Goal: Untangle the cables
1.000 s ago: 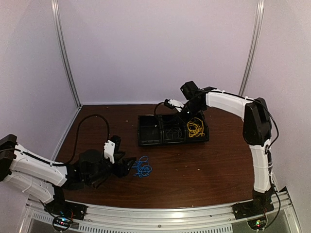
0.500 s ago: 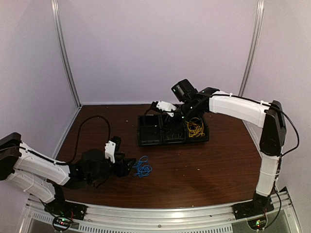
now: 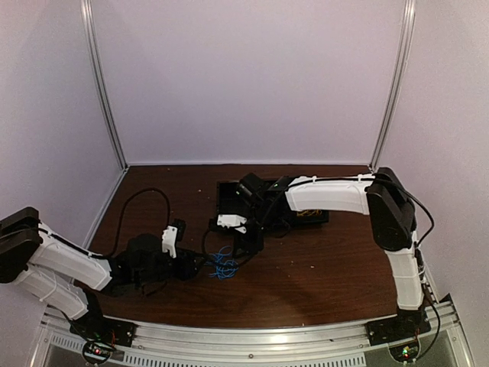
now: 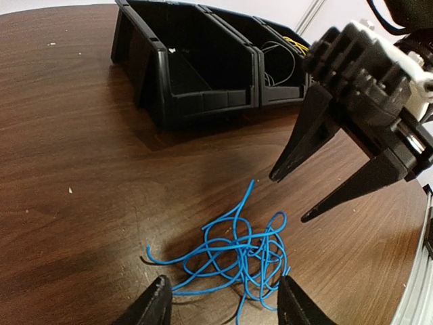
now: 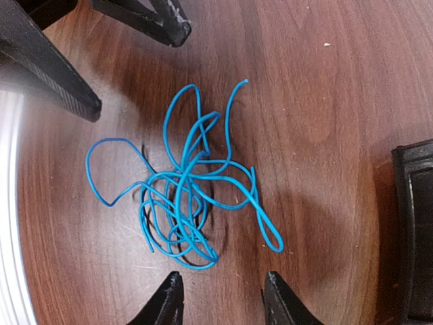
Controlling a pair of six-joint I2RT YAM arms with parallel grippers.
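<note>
Nearest the robot, the left gripper (image 4: 224,308) is lying low over a brown wooden table (image 3: 328,267), reaching in from the left. Its two fingers are standing apart, holding nothing, with their tips straddling the near edge of the blue cable (image 4: 233,257). This cable is sitting on the bare wood as a loose knot of thin loops, with several free ends sticking outward.

Just beyond the knot, the right gripper (image 4: 289,198) is hovering above it, pointing down. Its fingers are also spread and empty, and they are not touching the cable.

Farther back, a row of black bins (image 4: 196,101) is resting on the table. The closest bin is looking empty. The middle one is holding a thin wire (image 4: 277,57), its colour hard to tell. A yellow cable (image 4: 295,42) is peeking out of the farthest bin.

Both grippers are crowding the same small knot, so they are risking a collision if they close in together. Pinching the whole clump, rather than one strand, is likely to pull the loops tighter. The cable is thin and lying flat, so the fingertips may scrape the wood or let the strand slip free.
</note>
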